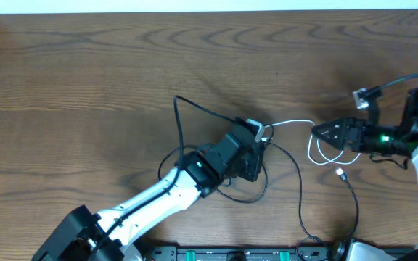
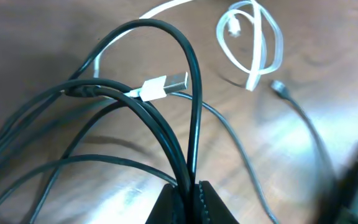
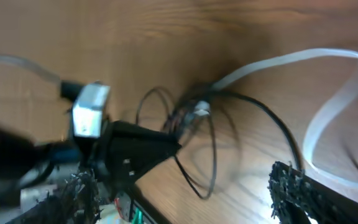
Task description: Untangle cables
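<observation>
Several thin black cables [image 1: 182,119] loop around my left gripper [image 1: 258,151] at the table's middle. In the left wrist view that gripper [image 2: 188,186] is shut on a bunch of black cables [image 2: 166,140], which arch up from its jaws. The white cable's USB plug [image 2: 163,87] lies threaded through the black loops. The white cable [image 1: 292,123] runs right into a loose coil [image 2: 253,43] beside my right gripper [image 1: 316,135]. That gripper is open and empty [image 3: 182,186], with the white cable [image 3: 328,112] next to its right finger. A black cable's plug end [image 1: 339,172] lies below the coil.
One black cable [image 1: 354,210] trails toward the table's front edge. The right arm's own thicker cord and a small camera [image 1: 361,96] sit at the far right. The left arm's body [image 1: 165,196] crosses the front left of the wooden table.
</observation>
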`<state>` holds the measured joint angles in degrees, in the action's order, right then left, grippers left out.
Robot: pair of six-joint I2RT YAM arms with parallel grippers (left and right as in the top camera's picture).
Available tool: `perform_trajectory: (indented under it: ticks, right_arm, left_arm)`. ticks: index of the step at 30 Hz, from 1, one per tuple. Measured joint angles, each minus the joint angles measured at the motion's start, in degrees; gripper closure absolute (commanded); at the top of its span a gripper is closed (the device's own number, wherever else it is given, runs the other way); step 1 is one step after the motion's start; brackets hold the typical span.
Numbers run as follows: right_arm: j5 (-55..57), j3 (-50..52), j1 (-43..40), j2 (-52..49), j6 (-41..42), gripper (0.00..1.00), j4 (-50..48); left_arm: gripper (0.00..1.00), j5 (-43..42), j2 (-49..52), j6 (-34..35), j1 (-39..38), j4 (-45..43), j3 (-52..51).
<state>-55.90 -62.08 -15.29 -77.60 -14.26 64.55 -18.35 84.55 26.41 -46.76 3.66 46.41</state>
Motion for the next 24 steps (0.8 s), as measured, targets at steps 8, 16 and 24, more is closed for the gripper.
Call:
perform_trajectory:
  ticks: [8,16,24]
  right_arm:
    - [6.51,0.00,11.34,0.00,8.61,0.01,-8.92]
    - [25.27,0.00,16.61,0.00,37.57,0.01,-11.13]
    - [30.95,0.00,19.78,0.00,47.23,0.01,-14.12]
  left_arm:
    - [0.92,-15.85,-2.86,-1.18,8.37,-2.64,0.00]
    - [0.92,-21.07,-7.30,-1.14,16.90,-2.62,0.00]
    - [0.92,-27.65,-7.74,0.17,20.00,-6.58,-0.04]
